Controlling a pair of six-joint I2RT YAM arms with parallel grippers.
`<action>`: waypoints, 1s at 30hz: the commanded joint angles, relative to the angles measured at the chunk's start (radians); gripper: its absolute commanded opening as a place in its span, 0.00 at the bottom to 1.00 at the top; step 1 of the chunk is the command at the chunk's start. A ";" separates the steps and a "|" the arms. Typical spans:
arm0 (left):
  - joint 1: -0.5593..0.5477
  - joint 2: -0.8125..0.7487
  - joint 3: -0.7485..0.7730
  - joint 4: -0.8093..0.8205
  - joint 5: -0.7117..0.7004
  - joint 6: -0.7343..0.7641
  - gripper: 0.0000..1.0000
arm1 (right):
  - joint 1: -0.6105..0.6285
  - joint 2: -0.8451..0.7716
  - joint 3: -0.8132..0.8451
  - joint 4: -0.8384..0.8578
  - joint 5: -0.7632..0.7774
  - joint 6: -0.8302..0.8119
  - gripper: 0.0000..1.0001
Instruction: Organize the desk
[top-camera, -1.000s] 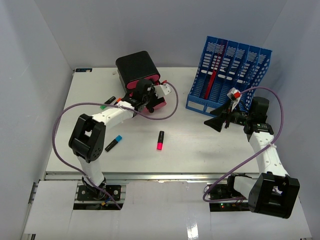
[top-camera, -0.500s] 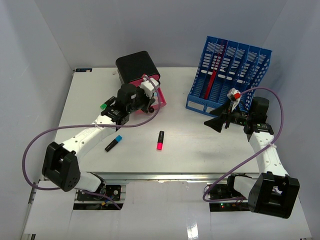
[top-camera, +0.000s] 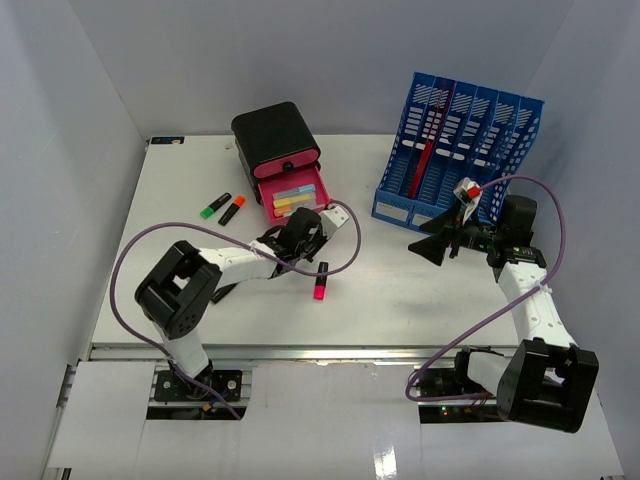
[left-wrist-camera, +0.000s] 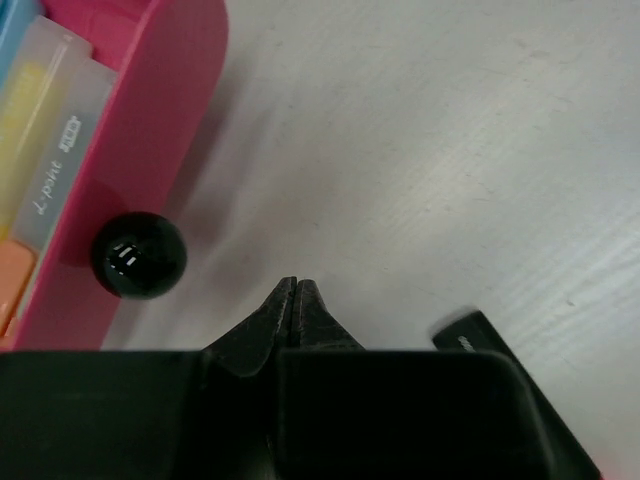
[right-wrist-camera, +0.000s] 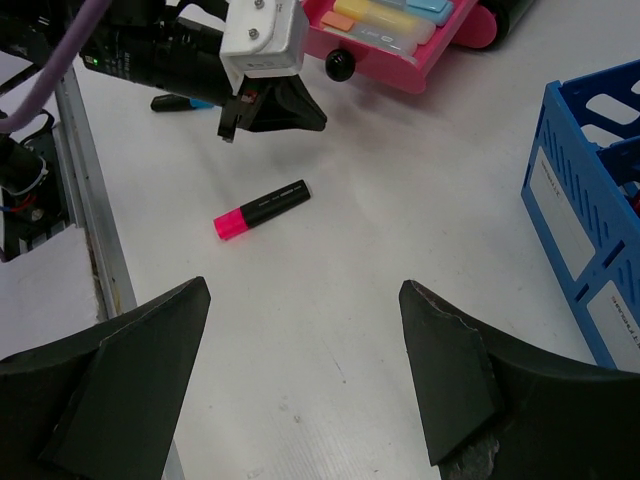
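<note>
The desk (top-camera: 400, 300) is a white tabletop with a metal rail along its front. A pink highlighter (top-camera: 320, 281) (right-wrist-camera: 262, 209) lies near the middle, and its black end (left-wrist-camera: 478, 333) shows in the left wrist view. My left gripper (top-camera: 308, 232) (left-wrist-camera: 296, 286) (right-wrist-camera: 318, 118) is shut on nothing, low over the desk just in front of the pink drawer (top-camera: 291, 196) (left-wrist-camera: 150, 150) and right of its black knob (left-wrist-camera: 138, 255). That drawer stands pulled out, with coloured highlighters inside. My right gripper (top-camera: 432, 247) (right-wrist-camera: 305, 290) hangs open over bare desk at the right.
The black drawer unit (top-camera: 274, 135) stands at the back centre. A blue file rack (top-camera: 455, 150) (right-wrist-camera: 590, 200) stands at the back right, close behind my right gripper. A green marker (top-camera: 213, 205) and an orange marker (top-camera: 232, 209) lie left of the drawer. A blue-capped marker (right-wrist-camera: 185, 102) lies by the left arm.
</note>
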 joint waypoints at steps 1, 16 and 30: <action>0.000 0.072 0.059 0.146 -0.141 0.109 0.09 | -0.006 0.008 0.003 -0.004 -0.010 -0.011 0.83; 0.005 0.214 0.128 0.312 -0.326 0.295 0.65 | -0.008 0.014 0.009 -0.011 -0.015 -0.016 0.83; 0.119 0.339 0.413 0.059 -0.250 0.258 0.72 | -0.018 0.002 0.010 -0.014 -0.023 -0.017 0.84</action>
